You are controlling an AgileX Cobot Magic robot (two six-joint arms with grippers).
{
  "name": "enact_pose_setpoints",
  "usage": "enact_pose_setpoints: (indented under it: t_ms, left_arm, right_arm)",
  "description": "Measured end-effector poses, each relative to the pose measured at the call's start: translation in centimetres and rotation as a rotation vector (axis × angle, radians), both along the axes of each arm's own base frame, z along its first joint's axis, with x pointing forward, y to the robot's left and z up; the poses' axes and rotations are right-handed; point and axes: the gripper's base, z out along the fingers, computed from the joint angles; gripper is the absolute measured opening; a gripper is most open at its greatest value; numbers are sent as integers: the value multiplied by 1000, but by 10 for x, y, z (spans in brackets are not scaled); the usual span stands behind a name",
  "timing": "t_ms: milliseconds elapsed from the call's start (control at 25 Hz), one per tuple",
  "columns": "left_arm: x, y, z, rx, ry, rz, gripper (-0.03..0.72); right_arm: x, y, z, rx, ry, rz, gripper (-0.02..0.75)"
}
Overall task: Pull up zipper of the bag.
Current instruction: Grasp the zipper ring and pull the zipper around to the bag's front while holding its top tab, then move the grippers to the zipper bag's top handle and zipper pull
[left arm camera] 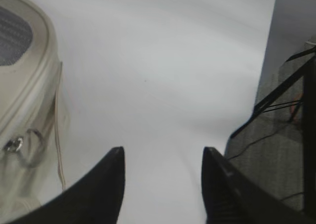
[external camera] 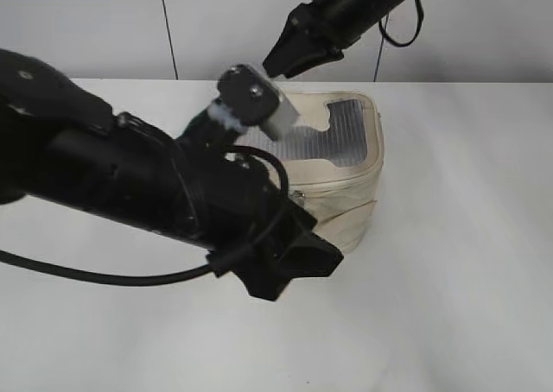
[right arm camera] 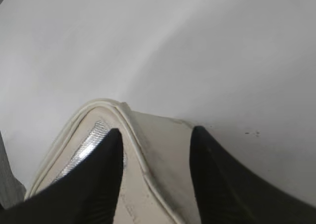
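Observation:
The cream boxy bag (external camera: pixel 346 198) stands on the white table, its grey mesh top panel (external camera: pixel 341 133) facing up. In the left wrist view the bag (left arm camera: pixel 24 86) fills the left edge, with a silver zipper pull and ring (left arm camera: pixel 24 146) on its side. My left gripper (left arm camera: pixel 163 157) is open and empty, to the right of the pull and apart from it. My right gripper (right arm camera: pixel 155 137) is open above the bag's far rim (right arm camera: pixel 143 160), its fingers straddling the edge without closing. In the exterior view it hangs over the bag's back edge (external camera: pixel 275 64).
The white table (external camera: pixel 467 280) spreads to the right and front of the bag. A black frame with cables (left arm camera: pixel 291 110) stands beyond the table edge in the left wrist view. My left arm (external camera: pixel 155 193) covers the bag's left half.

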Motion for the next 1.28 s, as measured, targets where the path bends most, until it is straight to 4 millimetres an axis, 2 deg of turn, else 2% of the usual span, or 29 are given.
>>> enact_pose_setpoints:
  t_ms: [120, 200, 360, 440, 520, 600, 640, 720, 760, 840, 960, 1040, 1280]
  left_arm:
    - [6, 22, 13, 0, 88, 23, 421]
    - [16, 40, 20, -4, 116, 64, 421]
    - [57, 74, 40, -46, 96, 187, 410]
    - [83, 76, 57, -81, 77, 183, 406]
    - [110, 66, 71, -110, 45, 148, 405]
    - [137, 52, 76, -123, 31, 98, 405]
    - [150, 45, 73, -123, 39, 68, 405]
    - [176, 28, 75, -142, 22, 17, 405]
    - [189, 20, 69, -144, 34, -6, 405]
    - [206, 7, 66, -146, 38, -56, 405]
    - [220, -6, 48, -94, 70, -124, 405]
    - [226, -15, 34, -55, 90, -137, 407]
    - [236, -23, 4, -25, 149, -125, 415]
  right_arm:
    - [5, -22, 20, -7, -13, -76, 344]
    - [11, -45, 29, -14, -11, -145, 330]
    - [14, -104, 32, -30, 47, -289, 317]
    - [3, -134, 22, -27, 111, -337, 312]
    - [-18, -157, 15, 24, 124, -401, 299]
    - [-46, -176, -5, 55, 74, -485, 291]
    - [-62, -179, -8, 87, 34, -513, 288]
    - [-95, -179, -29, 99, -64, -510, 285]
    - [-109, -176, -37, 121, -95, -515, 286]
    - [-125, -174, -50, 144, -171, -498, 290]
    - [-135, -173, -63, 144, -214, -487, 342]
    - [-135, -173, -64, 145, -239, -471, 372]
    - [-136, -171, -64, 138, -298, -412, 390]
